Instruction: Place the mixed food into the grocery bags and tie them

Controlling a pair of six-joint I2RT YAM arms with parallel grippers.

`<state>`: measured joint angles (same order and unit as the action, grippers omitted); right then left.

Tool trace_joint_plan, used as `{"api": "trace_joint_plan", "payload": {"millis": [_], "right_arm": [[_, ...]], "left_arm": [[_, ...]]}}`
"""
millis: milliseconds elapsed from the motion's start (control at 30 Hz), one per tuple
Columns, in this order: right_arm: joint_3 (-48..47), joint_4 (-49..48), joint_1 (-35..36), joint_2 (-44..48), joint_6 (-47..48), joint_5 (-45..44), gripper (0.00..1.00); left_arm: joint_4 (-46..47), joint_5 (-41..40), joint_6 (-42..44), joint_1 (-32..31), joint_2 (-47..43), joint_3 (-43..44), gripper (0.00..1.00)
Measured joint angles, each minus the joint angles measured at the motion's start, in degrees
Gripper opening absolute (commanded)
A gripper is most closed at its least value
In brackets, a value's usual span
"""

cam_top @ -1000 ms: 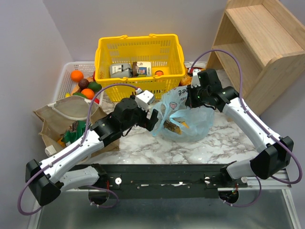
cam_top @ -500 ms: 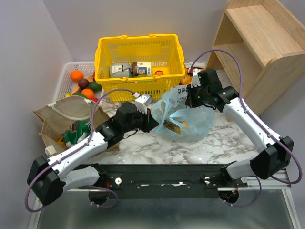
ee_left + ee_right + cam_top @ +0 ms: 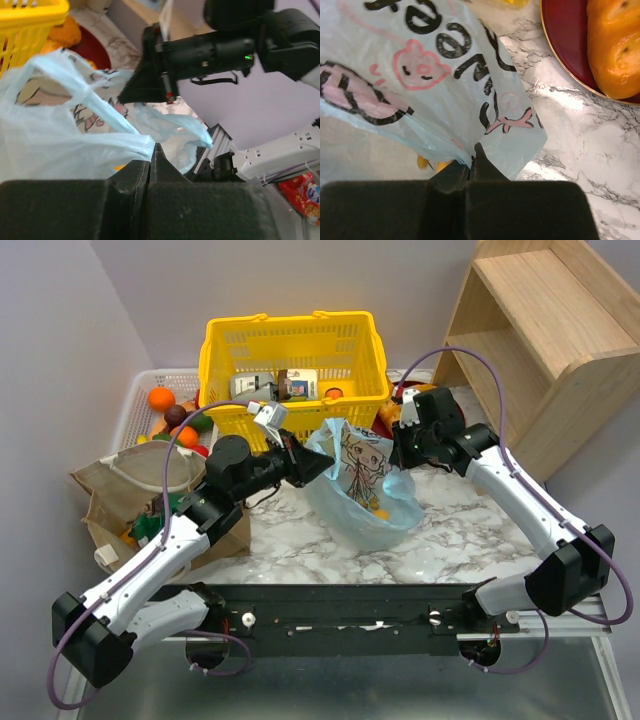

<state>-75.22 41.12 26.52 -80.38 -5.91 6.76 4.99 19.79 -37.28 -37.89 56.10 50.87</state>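
Note:
The light-blue grocery bag [image 3: 362, 490] with its pink cartoon print hangs stretched between both grippers, its bottom still on the marble. My left gripper [image 3: 322, 468] is shut on the bag's left handle [image 3: 100, 142]. On the far side, my right gripper [image 3: 398, 455] is shut on the bag's printed film [image 3: 470, 100]. Small orange-yellow food [image 3: 378, 508] shows through the bag's bottom. The tan grocery bag [image 3: 140, 480] with white handles lies at the left, a green packet [image 3: 150, 525] in it. Oranges and dark fruit [image 3: 175, 415] sit in a white tray.
A yellow mesh basket [image 3: 295, 380] with cartons stands just behind the bag. A dark red plate [image 3: 565, 55] with a golden bread loaf [image 3: 615, 45] lies right behind my right gripper. A wooden shelf [image 3: 545, 340] fills the back right corner.
My left gripper, open a second ago, has closed on the bag's left handle and pulled it up and back. The bag now hangs upright between both grippers instead of slumping on the table.

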Motion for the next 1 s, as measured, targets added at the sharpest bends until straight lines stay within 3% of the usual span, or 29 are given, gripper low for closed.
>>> {"api": "trace_joint_plan", "payload": {"millis": [33, 67, 133, 167, 233, 533, 767, 1000], "right_arm": [[0.2, 0.0, 0.0, 0.0, 0.0, 0.0, 0.01], [0.3, -0.1, 0.0, 0.0, 0.0, 0.0, 0.01], [0.3, -0.2, 0.0, 0.0, 0.0, 0.0, 0.01], [0.3, -0.4, 0.0, 0.0, 0.0, 0.0, 0.01], [0.3, -0.6, 0.0, 0.0, 0.0, -0.1, 0.01], [0.7, -1.7, 0.0, 0.6, 0.0, -3.5, 0.01], [3.5, -5.5, 0.0, 1.4, -2.5, -2.0, 0.01], [4.6, -6.6, 0.0, 0.5, -6.4, -1.0, 0.01]], "left_arm": [[0.0, 0.5, -0.6, 0.9, 0.4, -0.6, 0.29], [-0.3, 0.9, -1.3, 2.1, 0.7, -1.3, 0.51], [-1.7, 1.1, -1.4, 4.2, 0.9, -1.7, 0.71], [-2.4, 1.0, -1.0, 4.9, 0.9, -1.7, 0.85], [-5.7, 0.4, 0.5, 6.4, 0.9, -0.2, 0.96], [-21.9, -12.5, 18.1, 11.0, 1.0, 21.3, 0.99], [-25.0, -21.6, 23.1, 26.7, 13.2, 36.6, 0.99], [-25.9, -30.8, 21.4, 40.2, 30.0, 40.3, 0.99]]}}
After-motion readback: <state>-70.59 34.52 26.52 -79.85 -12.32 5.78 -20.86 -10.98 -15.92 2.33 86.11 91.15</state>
